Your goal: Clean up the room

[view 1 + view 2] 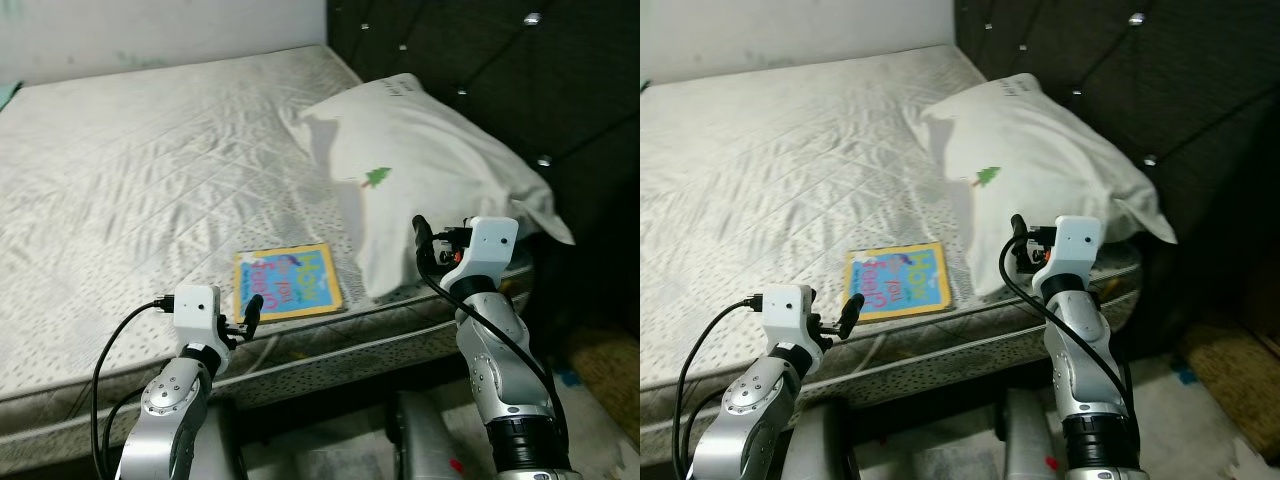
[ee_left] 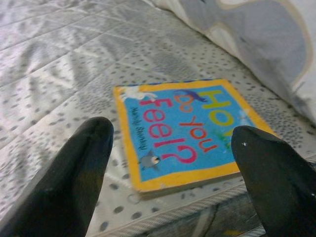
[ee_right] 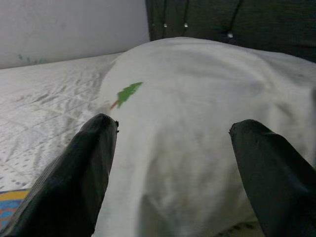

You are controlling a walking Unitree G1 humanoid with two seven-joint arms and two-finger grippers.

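Note:
A children's book (image 1: 287, 282) with a yellow border and blue cover lies flat near the front edge of the mattress (image 1: 140, 170). Right of it, a white pillow (image 1: 430, 165) with a small green tree print leans toward the headboard. My left gripper (image 1: 250, 314) hovers open at the bed's edge, just short of the book (image 2: 182, 133); the wrist view has the book between the spread fingers (image 2: 74, 173). My right gripper (image 1: 438, 243) is raised and open, facing the pillow (image 3: 197, 123) from close by without touching it.
A dark tufted headboard (image 1: 480, 60) stands behind the pillow. A white wall (image 1: 150, 30) runs along the far side of the bed. Right of the bed is dark floor with a brown mat (image 1: 610, 370).

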